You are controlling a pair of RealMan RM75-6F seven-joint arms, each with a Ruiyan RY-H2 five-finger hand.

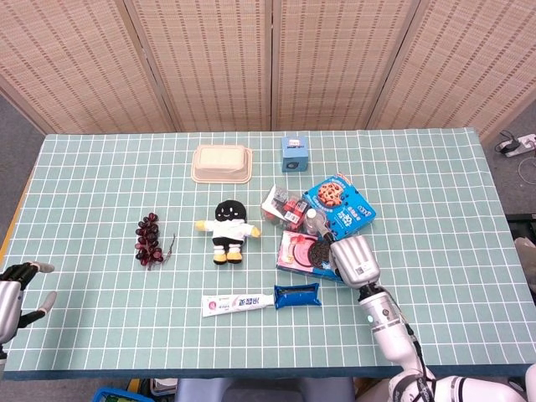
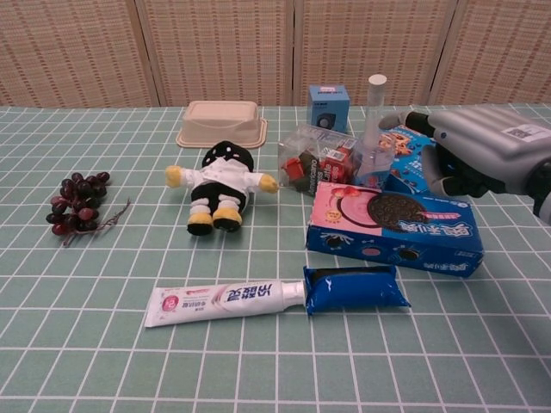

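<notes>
My right hand (image 1: 353, 260) (image 2: 482, 157) hovers over the right end of a pink and blue cookie box (image 1: 303, 250) (image 2: 387, 225). Its fingers are apart and partly curled, holding nothing. One fingertip (image 2: 398, 120) reaches to a clear bottle (image 1: 313, 219) (image 2: 373, 133) with a white cap, which stands nearly upright between a blue cookie pack (image 1: 342, 201) (image 2: 415, 163) and a clear bag of red snacks (image 1: 281, 208) (image 2: 317, 159). My left hand (image 1: 17, 289) hangs off the table's front left corner with its fingers spread and nothing in it.
On the green checked table (image 1: 435, 184) lie a toothpaste tube (image 1: 237, 302) (image 2: 225, 301), a blue pouch (image 1: 297, 295) (image 2: 353, 288), a plush doll (image 1: 226, 228) (image 2: 219, 185) and dark grapes (image 1: 149, 239) (image 2: 77, 202). Further back stand a beige container (image 1: 223, 162) (image 2: 219, 123) and a small blue box (image 1: 294, 154) (image 2: 328, 105).
</notes>
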